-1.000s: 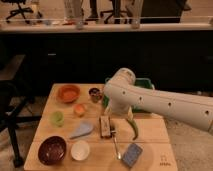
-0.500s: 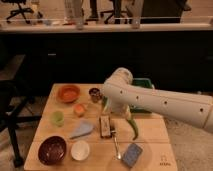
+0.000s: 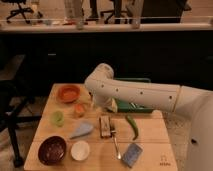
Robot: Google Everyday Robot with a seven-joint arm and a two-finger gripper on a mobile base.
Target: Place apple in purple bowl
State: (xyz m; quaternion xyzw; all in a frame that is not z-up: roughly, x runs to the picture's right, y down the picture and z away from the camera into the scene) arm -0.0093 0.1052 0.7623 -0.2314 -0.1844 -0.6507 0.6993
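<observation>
The apple (image 3: 79, 109) is a small orange-peach fruit on the wooden table (image 3: 150, 137), just below the orange bowl. The purple bowl (image 3: 52, 149) is dark maroon and sits at the table's front left corner, with nothing in it. My white arm reaches in from the right across the table's middle. My gripper (image 3: 92, 105) hangs down from the arm's end, close to the right side of the apple and mostly hidden by the arm's bulk.
An orange bowl (image 3: 68, 92) stands at the back left and a small white bowl (image 3: 80, 150) next to the purple one. There is also a light-green round thing (image 3: 57, 117), a grey-blue object (image 3: 82, 130), a snack bar (image 3: 105, 126), a green chili (image 3: 132, 126), a fork (image 3: 116, 144), a blue sponge (image 3: 131, 154) and a green tray (image 3: 131, 102).
My arm's end has swung left and slightly down, from above the table's middle to beside the apple. The objects on the table have not moved.
</observation>
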